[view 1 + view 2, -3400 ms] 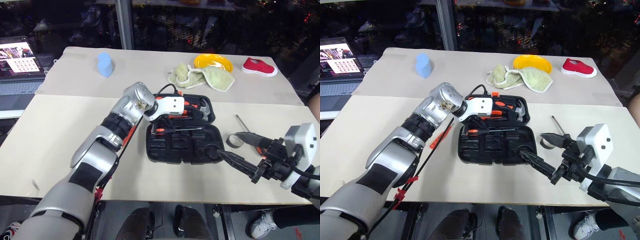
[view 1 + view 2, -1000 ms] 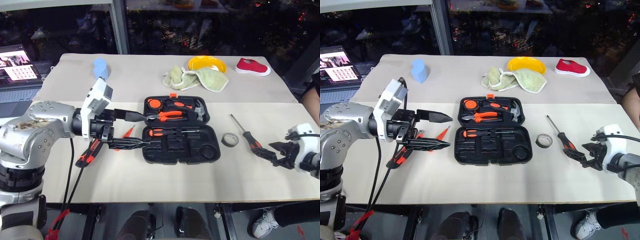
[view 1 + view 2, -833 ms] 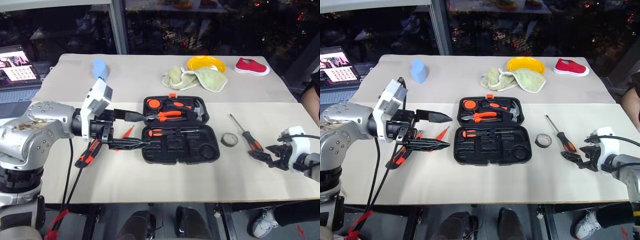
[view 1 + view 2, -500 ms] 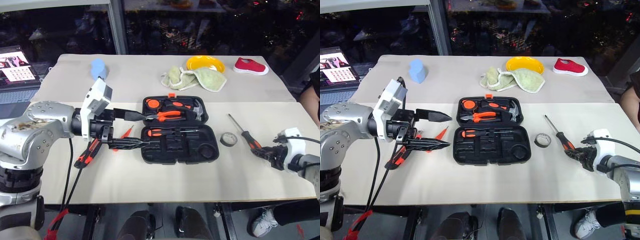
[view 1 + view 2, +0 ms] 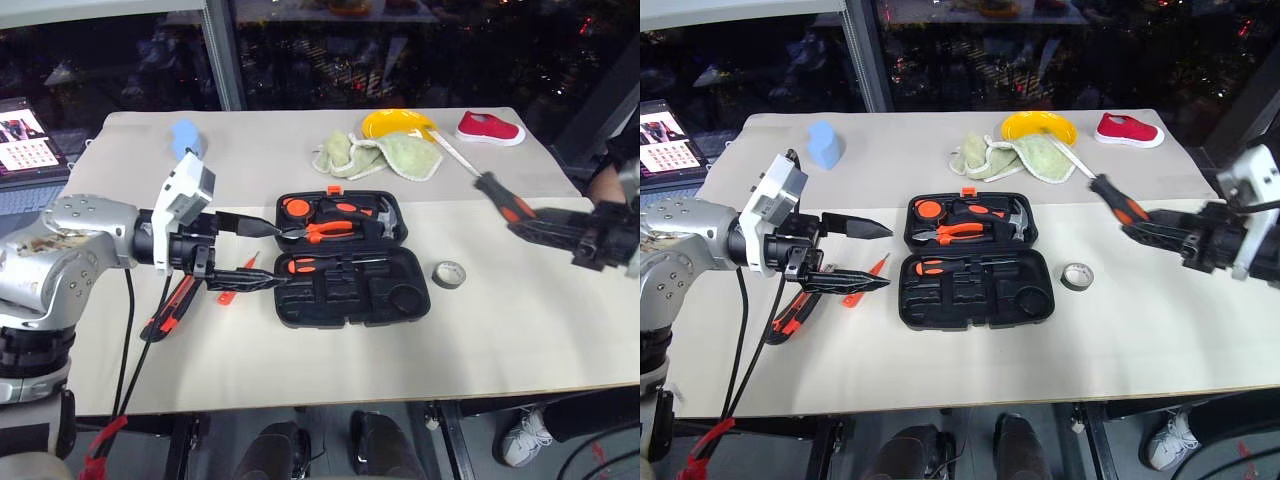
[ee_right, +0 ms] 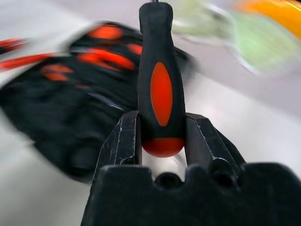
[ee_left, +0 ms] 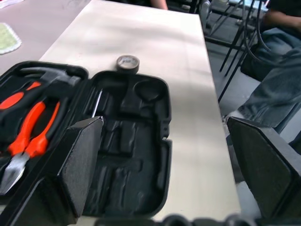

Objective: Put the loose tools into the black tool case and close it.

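Right tool (image 5: 1140, 232): clamped on the butt end of a screwdriver (image 5: 1118, 208), held up off the desk (image 5: 330, 370) to the right of the case, shaft pointing up and away toward the yellow plate (image 5: 396, 123).
Left tool (image 5: 262, 254): fingers wide apart, nothing between them, hovering just left of the case.
Case (image 5: 352, 258): lying open on the desk, both halves flat; pliers (image 5: 322, 229) and a hammer (image 5: 388, 214) sit in the far half, another screwdriver (image 5: 330, 265) lies along the near half, and several moulded slots look free.
Still loose: tape roll (image 5: 449, 273) on the desk just right of the case; utility knife (image 5: 165, 312) and a slim orange tester pen (image 5: 236, 282) on the desk left of it, below the left tool.
Handling of the screwdriver: stiff, fairly light, nothing fragile; the handle looks smooth and rounded, so held at its very end it could pivot or slip.
Best hold: probably the thick middle of the handle, so the shaft stays steady when lowered into its slot.
Risk: the long shaft may catch the case rim or the pliers if it comes in tilted.
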Robot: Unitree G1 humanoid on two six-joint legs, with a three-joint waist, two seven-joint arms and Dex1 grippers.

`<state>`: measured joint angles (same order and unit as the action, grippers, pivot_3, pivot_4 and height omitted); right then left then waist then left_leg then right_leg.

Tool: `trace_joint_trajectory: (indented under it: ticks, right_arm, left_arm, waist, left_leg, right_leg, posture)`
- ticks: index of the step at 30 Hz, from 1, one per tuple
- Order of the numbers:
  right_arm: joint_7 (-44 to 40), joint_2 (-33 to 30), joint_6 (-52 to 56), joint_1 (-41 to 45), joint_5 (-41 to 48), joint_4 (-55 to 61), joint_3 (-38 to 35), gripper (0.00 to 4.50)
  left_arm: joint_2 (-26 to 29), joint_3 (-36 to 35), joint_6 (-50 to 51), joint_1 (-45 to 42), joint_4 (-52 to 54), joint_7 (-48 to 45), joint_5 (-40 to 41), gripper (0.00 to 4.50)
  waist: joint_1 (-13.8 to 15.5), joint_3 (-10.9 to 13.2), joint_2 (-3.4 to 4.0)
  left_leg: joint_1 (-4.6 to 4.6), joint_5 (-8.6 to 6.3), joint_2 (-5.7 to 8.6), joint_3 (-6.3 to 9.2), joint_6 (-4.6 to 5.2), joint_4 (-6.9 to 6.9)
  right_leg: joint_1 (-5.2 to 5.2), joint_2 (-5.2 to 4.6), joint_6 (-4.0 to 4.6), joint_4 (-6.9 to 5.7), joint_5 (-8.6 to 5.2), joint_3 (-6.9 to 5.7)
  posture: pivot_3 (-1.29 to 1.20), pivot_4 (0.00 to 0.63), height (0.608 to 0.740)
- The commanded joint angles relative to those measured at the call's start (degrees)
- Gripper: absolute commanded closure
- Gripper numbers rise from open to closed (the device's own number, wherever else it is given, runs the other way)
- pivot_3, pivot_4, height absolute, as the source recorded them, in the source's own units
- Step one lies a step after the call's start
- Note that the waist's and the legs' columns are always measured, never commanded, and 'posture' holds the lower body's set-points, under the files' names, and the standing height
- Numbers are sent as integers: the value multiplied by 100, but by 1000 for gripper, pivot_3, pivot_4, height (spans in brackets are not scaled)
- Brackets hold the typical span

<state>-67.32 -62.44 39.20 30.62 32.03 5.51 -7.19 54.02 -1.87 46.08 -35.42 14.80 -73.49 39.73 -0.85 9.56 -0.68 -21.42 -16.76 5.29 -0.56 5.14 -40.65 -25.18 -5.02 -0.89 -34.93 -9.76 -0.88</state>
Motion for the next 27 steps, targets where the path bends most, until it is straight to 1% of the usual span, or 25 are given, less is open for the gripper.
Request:
trace_joint_trajectory:
  ticks: [1,4,5,6,8,11,15,18,21,23,27]
  right_arm:
    - [-705,324,-1438,685,-1202,-641,1312,3534]
    - [-972,715,-2745,1178,-2102,-1579,2043,3534]
    - [-1024,860,-2954,1319,-2243,-1854,2169,3534]
    - [-1052,984,-3137,1435,-2357,-2108,2247,3534]
    - [-1089,1148,-3712,1630,-2701,-2629,2427,3534]
    - [-1036,1286,-4489,1851,-3161,-3299,2614,3534]
    - [-1132,1505,-4922,2071,-3365,-3835,2677,3534]
    - [-1234,1644,-5019,2132,-3355,-3971,2612,3534]
    - [-1344,1768,-4895,2135,-3259,-3855,2538,3534]
    - [-1444,1800,-4622,2085,-3150,-3640,2473,3534]
    - [-1473,1798,-4390,2006,-3142,-3469,2405,3534]
  left_arm:
    - [250,9,-244,-94,-60,-332,-99,0]
    - [380,25,-311,-105,-111,-502,-124,0]
    - [430,15,-315,-80,-99,-551,-118,0]
    - [476,6,-320,-47,-74,-594,-111,0]
    - [575,-20,-354,49,-13,-670,-121,0]
    - [637,-75,-364,143,65,-680,-115,0]
    - [668,-174,-323,233,185,-581,-62,0]
    - [680,-214,-298,269,251,-536,-40,0]
    - [659,-202,-296,240,250,-490,-57,0]
    - [649,-181,-292,207,240,-474,-60,0]
    - [635,-148,-302,177,217,-457,-64,0]
  waist:
    - [6,8,-14]
    - [73,11,-18]
    - [97,11,-18]
    - [104,11,-18]
    - [105,12,-17]
    - [94,15,-11]
    - [56,16,-11]
    - [46,17,-10]
    - [19,17,-10]
    - [15,18,-9]
    - [15,18,-9]
  left_leg:
    - [0,-1,1,1,2,0]
    - [-29,-1,9,5,4,-2]
    - [-47,1,12,5,7,-4]
    - [-74,5,18,4,11,-7]
    - [-106,23,21,5,31,-14]
    - [-107,27,20,12,35,-4]
    - [-106,11,20,22,-5,-1]
    - [-102,18,20,27,-25,-3]
    - [-99,29,19,33,-44,-3]
    - [-99,35,15,36,-54,-3]
    - [-97,39,11,44,-54,-3]
  right_leg:
    - [1,-1,0,-2,0,-1]
    - [-23,-9,1,-2,2,-11]
    - [-49,-12,2,-7,2,-12]
    - [-97,-14,2,-11,3,-13]
    - [-114,-13,6,-14,6,-28]
    - [-115,-12,8,-6,4,-71]
    - [-104,-13,12,1,2,-102]
    - [-98,-18,18,-2,1,-109]
    - [-96,-18,32,-9,7,-107]
    - [-97,-18,41,-14,12,-105]
    - [-99,-13,50,-22,17,-77]
  posture:
    - [0,150,732]
    - [0,150,732]
    - [0,150,732]
    - [0,150,732]
    - [0,150,732]
    - [0,150,732]
    - [0,150,732]
    - [0,150,732]
    - [0,150,732]
    - [0,150,732]
    - [0,150,732]
